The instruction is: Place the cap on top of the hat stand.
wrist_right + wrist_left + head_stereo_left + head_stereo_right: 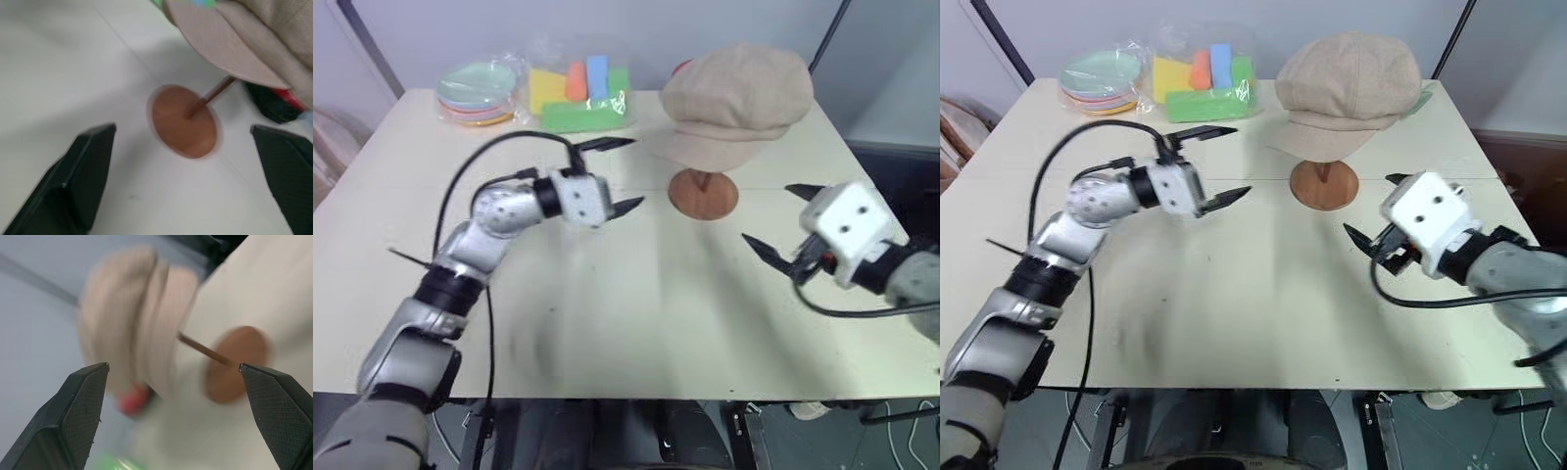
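Both hands open, cap [736, 98] on hat stand [703, 194], blocks [579, 93] bagged

beige cap [736, 100]; reddish-brown hat stand [703, 193]

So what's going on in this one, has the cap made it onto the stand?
Yes. The cap sits on top of the hat stand, whose round base rests on the table. Neither hand holds anything: the left hand and the right hand are both open, one on each side of the stand, clear of the cap. A stack of plates and bagged foam blocks lie at the far edge.
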Robot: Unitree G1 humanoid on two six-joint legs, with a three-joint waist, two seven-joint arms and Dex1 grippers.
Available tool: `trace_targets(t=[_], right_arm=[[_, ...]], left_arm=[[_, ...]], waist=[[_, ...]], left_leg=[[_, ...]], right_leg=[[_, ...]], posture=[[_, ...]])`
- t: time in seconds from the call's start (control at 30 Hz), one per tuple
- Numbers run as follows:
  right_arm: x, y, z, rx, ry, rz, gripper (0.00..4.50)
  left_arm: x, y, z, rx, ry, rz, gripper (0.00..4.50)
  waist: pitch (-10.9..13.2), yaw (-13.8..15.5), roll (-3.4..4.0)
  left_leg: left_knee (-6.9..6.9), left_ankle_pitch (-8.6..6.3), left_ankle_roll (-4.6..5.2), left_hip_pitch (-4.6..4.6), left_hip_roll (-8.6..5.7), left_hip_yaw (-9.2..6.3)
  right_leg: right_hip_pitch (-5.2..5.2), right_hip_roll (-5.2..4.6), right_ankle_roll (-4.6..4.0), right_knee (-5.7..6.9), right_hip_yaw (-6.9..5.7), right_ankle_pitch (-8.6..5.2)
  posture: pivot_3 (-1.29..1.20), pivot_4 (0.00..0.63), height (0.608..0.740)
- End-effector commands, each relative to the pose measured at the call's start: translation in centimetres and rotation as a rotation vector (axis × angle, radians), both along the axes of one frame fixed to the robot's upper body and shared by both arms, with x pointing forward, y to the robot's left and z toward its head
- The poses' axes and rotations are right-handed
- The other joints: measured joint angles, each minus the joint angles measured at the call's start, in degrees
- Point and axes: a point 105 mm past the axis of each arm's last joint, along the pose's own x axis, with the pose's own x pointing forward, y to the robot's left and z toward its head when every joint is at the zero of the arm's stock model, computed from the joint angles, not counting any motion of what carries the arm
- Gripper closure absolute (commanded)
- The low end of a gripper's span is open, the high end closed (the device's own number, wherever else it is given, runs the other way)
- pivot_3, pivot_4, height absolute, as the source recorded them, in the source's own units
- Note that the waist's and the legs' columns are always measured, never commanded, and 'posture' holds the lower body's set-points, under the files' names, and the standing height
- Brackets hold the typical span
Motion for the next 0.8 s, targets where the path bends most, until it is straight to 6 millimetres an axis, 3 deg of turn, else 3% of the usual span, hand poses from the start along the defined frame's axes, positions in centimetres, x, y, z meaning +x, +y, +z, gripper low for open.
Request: trace_targets(t=[0.03,0.17,0.4,0.63,0.73,0.8], right_arm=[[1.7,2.2,0.9,-0.178,-0.279,0.011,0.00],[3.3,4.8,1.2,-0.271,-0.438,0.035,0.00],[6.9,8.0,1.6,-0.331,-0.543,0.058,0.00],[9.8,8.6,0.4,-0.376,-0.528,0.044,0.00],[10.3,8.7,0.5,-0.371,-0.536,0.040,0.83],[10.5,8.7,0.7,-0.358,-0.539,0.031,1.81]], left_arm=[[-1.9,2.3,2.5,-0.189,0.473,-0.102,0.03],[-3.1,4.2,4.8,-0.275,0.674,-0.169,0.03],[-3.0,4.6,6.8,-0.340,0.683,-0.176,0.03],[-2.4,4.6,7.6,-0.367,0.654,-0.156,0.03],[-2.3,4.7,7.7,-0.380,0.657,-0.154,0.00],[-2.2,4.7,7.7,-0.377,0.652,-0.149,0.00]], waist=[[0.0,-0.4,-0.01],[0.0,-1.2,0.00],[0.0,-1.3,0.00],[0.0,-1.3,-0.01],[0.0,-1.4,-0.01],[0.0,-1.5,-0.01]], left_leg=[[0.01,0.01,-0.01,0.02,0.01,-0.01],[-0.04,0.02,-0.04,0.09,-0.06,-0.07],[-0.05,0.05,-0.08,0.12,-0.10,-0.08],[-0.06,0.07,-0.13,0.14,-0.12,-0.07],[-0.07,0.09,-0.16,0.13,-0.11,-0.07],[-0.08,0.11,-0.18,0.14,-0.11,-0.07]], right_leg=[[0.00,0.06,0.00,0.03,-0.01,0.00],[0.02,0.13,-0.02,0.08,-0.04,-0.03],[0.02,0.10,-0.04,0.16,-0.03,-0.03],[-0.01,0.07,-0.06,0.22,-0.01,-0.03],[-0.06,0.08,-0.06,0.26,0.01,-0.03],[-0.09,0.08,-0.08,0.32,0.01,-0.04]], posture=[[0.00,0.150,0.740],[0.00,0.150,0.740],[0.00,0.150,0.740],[0.00,0.150,0.740],[0.00,0.150,0.740],[0.00,0.150,0.740]])
